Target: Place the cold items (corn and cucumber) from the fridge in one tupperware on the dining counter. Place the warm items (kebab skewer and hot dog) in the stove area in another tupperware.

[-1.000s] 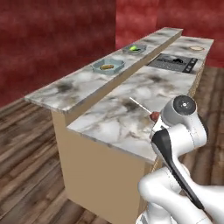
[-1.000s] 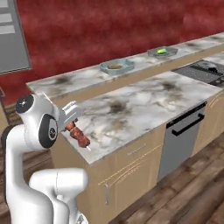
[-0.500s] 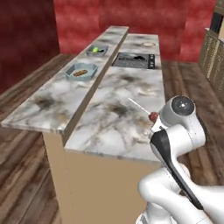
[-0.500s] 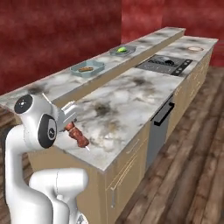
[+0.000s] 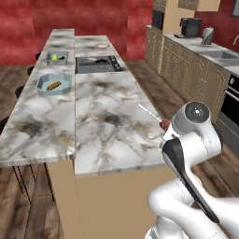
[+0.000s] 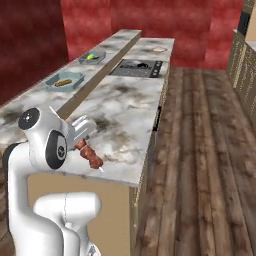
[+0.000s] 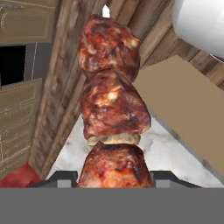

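While the gripper (image 6: pixel 81 141) hangs over the near right edge of the marble counter (image 5: pixel 112 126), its jaws stand partly closed on the kebab skewer (image 6: pixel 90 155), gripping it at the meat end. From the right base view the skewer slants down and away from the hand, its pale tip just above the counter's near edge; from the left base view its thin bare stick (image 5: pixel 148 111) pokes up and back over the marble beside the arm's wrist. Seen along the hand, the kebab skewer (image 7: pixel 113 105) carries three chunks of browned, glossy red-brown meat stacked in a line, with a thin pale slice between the lower two and a white point showing past the top chunk. Two tupperware containers sit on the raised dining counter (image 5: pixel 37 126) along its left side. One tupperware (image 5: pixel 53 85), pale blue and octagonal, lies about midway along that ledge and holds one hot dog (image 5: pixel 53 85). Another tupperware (image 5: pixel 57 57) rests farther back toward the far end, with green and yellow items inside that are too small to tell apart. One black cooktop (image 5: pixel 97 64) is set into the lower counter just beside the far container.
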{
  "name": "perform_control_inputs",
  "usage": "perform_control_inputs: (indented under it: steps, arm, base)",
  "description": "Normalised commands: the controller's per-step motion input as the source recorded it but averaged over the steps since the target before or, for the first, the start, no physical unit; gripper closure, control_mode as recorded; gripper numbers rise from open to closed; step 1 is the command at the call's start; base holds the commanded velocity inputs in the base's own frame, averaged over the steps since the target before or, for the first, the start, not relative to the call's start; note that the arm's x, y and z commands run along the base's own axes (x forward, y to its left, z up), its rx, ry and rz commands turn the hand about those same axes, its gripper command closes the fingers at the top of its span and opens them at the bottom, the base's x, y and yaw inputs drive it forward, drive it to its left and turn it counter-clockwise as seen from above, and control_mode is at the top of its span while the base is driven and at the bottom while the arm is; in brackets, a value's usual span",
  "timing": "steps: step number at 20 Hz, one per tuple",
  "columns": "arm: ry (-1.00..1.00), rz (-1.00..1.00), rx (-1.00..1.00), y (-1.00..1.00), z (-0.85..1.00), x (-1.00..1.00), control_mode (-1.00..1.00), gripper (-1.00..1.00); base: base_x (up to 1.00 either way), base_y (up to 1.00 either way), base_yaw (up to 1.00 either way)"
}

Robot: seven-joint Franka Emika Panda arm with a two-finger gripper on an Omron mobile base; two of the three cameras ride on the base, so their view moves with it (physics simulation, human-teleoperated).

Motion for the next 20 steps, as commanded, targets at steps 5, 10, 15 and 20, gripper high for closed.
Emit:
perform_control_inputs:
  steps: [5, 10, 15, 20]
  arm:
    - [0.00, 0.00, 0.00, 0.00, 0.00, 0.00, 1.00, 1.00]
    - [0.00, 0.00, 0.00, 0.00, 0.00, 0.00, 1.00, 1.00]
    - [0.00, 0.00, 0.00, 0.00, 0.00, 0.00, 1.00, 1.00]
    - [0.00, 0.00, 0.00, 0.00, 0.00, 0.00, 1.00, 1.00]
  base:
    - [-0.49, 1.00, -0.44]
    - [-0.14, 1.00, -0.39]
    - [0.00, 1.00, -0.39]
    - [0.00, 1.00, -0.41]
